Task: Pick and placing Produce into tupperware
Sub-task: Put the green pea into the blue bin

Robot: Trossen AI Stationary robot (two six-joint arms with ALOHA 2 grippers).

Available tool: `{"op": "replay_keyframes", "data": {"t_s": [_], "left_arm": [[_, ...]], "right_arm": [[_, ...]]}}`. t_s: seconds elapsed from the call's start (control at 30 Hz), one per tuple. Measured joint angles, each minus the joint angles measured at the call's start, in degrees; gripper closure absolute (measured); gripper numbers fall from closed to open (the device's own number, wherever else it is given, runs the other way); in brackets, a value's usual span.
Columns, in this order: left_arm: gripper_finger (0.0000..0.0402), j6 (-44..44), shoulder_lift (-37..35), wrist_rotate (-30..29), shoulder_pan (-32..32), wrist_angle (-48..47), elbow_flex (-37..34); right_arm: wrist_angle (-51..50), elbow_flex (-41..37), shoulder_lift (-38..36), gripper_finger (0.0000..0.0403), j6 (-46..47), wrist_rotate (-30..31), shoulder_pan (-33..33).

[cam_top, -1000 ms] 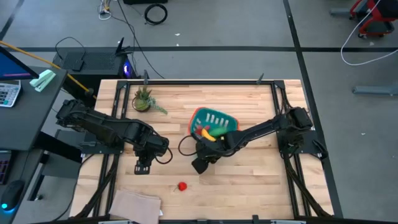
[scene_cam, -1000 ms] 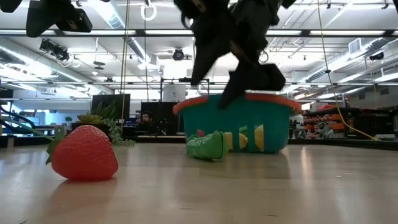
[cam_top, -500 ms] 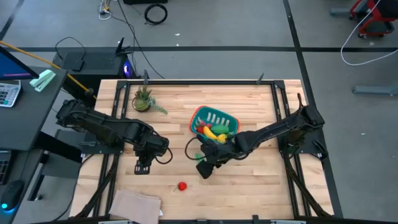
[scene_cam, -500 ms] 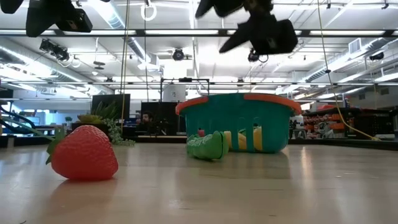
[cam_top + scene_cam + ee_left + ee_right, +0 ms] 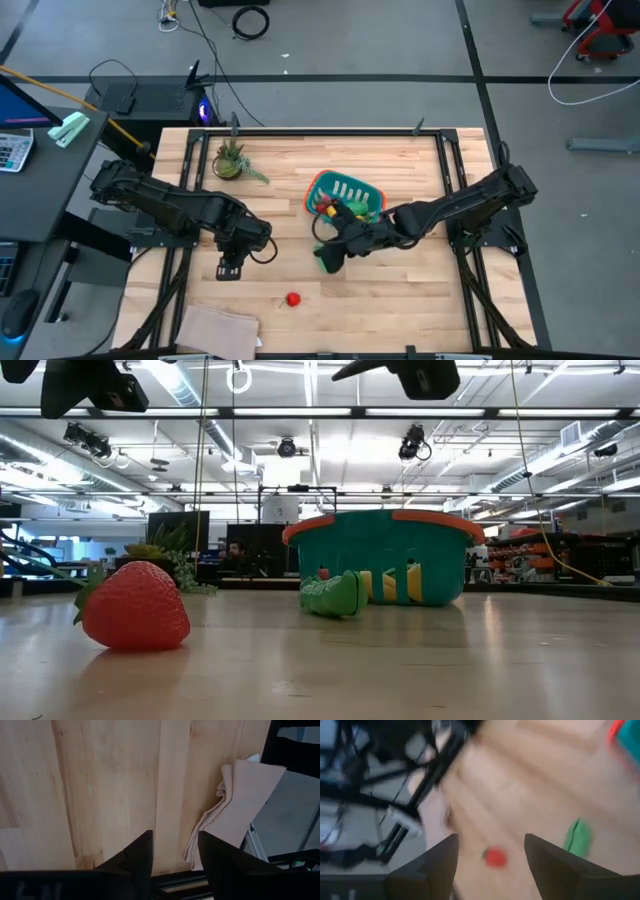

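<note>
Two grippers, both spread and empty

One teal basket mid-frame, banana inside; one green pod just below under right gripper; one strawberry lower centre; left gripper left.

Desk layout: basket at centre, loose pieces nearer.

The basket sits mid-desk with produce inside; a pod lies just near of it, under the right tool. A strawberry lies nearer still, the cloth at the near-left edge, the potted plant far left. The left tool probably hangs over bare desk, left of the strawberry.
</note>
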Motion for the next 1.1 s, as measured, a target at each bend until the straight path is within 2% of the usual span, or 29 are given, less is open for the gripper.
{"op": "replay_keyframes", "data": {"t_s": [0.1, 0.2, 0.4, 0.53, 0.7, 0.8, 1.1], "left_arm": [[0.0244, 0.0, 0.0, 0.0, 0.0, 0.0, 0.0], [0.0249, -0.1, 0.0, 0.0, 0.0, 0.0, 0.0], [0.0259, 0.0, 0.0, 0.0, 0.0, 0.0, 0.0], [0.0265, 0.1, 0.0, 0.0, 0.0, 0.0, 0.0], [0.0266, 0.2, 0.0, 0.0, 0.0, 0.0, 0.0], [0.0265, 0.2, 0.0, 0.0, 0.0, 0.0, 0.0], [0.0271, -0.1, 0.0, -1.9, 0.0, 0.0, 0.0]], "right_arm": [[0.5, 0.0, 0.2, 0.0167, -3.3, 3.9, 0.3], [-0.2, 0.0, 2.1, 0.0167, 2.6, 3.9, 0.4], [-4.2, 0.0, 7.5, 0.0167, 15.0, 1.5, 0.1], [-4.1, 0.0, 10.1, 0.0167, 19.3, -2.7, 0.2], [-3.3, 0.0, 10.8, 0.0167, 22.6, -3.5, 0.2], [-4.0, 0.0, 10.8, 0.0167, 21.1, -3.4, 0.1], [-4.4, 0.0, 10.7, 0.0167, 5.6, -3.3, -1.6]]}}
